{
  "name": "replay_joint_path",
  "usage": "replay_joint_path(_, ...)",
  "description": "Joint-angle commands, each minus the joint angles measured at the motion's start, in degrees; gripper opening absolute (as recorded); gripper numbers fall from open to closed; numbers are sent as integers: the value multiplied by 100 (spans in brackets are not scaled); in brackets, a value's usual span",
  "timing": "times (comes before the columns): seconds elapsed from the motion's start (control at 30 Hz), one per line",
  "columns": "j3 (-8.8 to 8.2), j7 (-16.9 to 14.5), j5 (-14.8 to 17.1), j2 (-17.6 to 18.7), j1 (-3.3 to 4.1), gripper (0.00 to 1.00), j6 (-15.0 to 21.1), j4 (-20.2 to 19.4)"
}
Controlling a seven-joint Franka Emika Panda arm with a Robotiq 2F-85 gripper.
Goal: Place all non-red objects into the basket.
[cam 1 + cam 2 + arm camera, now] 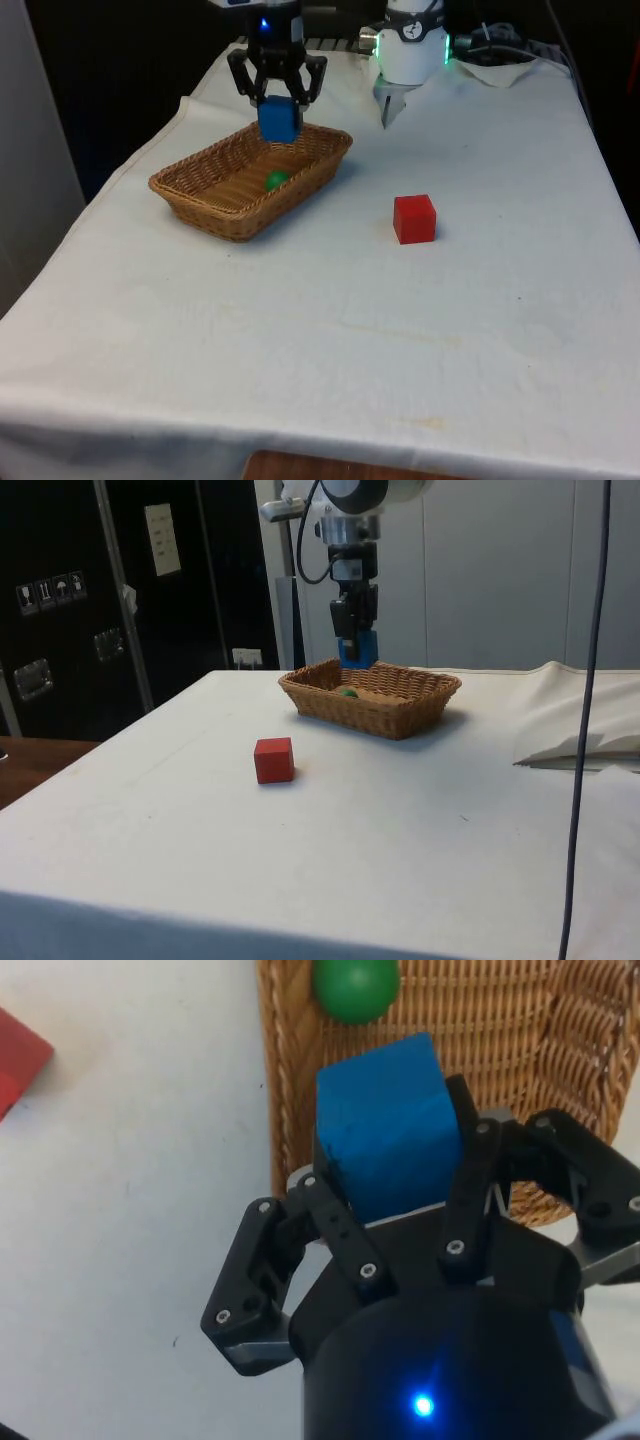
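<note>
My gripper (278,104) is shut on a blue cube (279,120) and holds it in the air over the far end of a wicker basket (200,196). A small green ball (275,180) lies inside the basket. From the side, the blue cube (358,651) hangs just above the basket's (372,706) far rim, near the green ball (347,692). The wrist view has the blue cube (385,1120) between the fingers, above the basket's rim (283,1090), with the green ball (354,987) beyond. A red cube (414,218) sits on the cloth apart from the basket, towards the front view's right.
A bunched white cloth (580,730) lies on the table near the robot's base, also seen as a crumpled cloth (500,70) at the back. The red cube (273,760) stands alone in the table's middle. The table's near edge (320,455) drops off in front.
</note>
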Motion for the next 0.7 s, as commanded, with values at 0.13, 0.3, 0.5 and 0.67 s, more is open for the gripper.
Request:
replay_joint_path(0.13,-92,57,29,97,-23,0,23,57)
replay_joint_path(0.3,-149,115,52,160,-23,0,40,80)
replay_joint_path(0.5,-160,183,155,269,-23,0,115,17)
replay_joint_path(0.67,-166,172,281,372,-29,0,201,-46)
